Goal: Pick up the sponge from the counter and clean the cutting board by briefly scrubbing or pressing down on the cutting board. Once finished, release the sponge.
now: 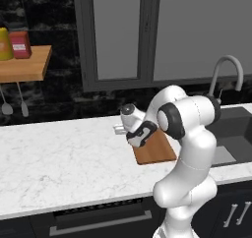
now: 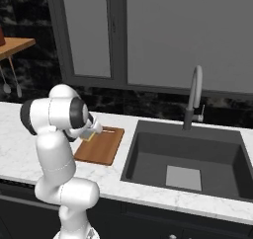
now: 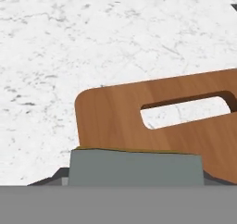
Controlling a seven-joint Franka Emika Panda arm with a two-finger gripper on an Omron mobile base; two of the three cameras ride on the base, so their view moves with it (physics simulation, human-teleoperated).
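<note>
Sponge [image 3: 135,167] is already clamped in the gripper [image 2: 90,133] above the cutting board [image 3: 120,116], handle slot at two o'clock; scrubbing and release remain.

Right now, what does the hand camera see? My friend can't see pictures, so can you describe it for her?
A flat grey-topped sponge with a thin yellow edge sits at the bottom of the picture, in front of a reddish-brown wooden cutting board. The board has rounded corners and a long handle slot, and it lies on a white marble counter with grey veins.
</note>
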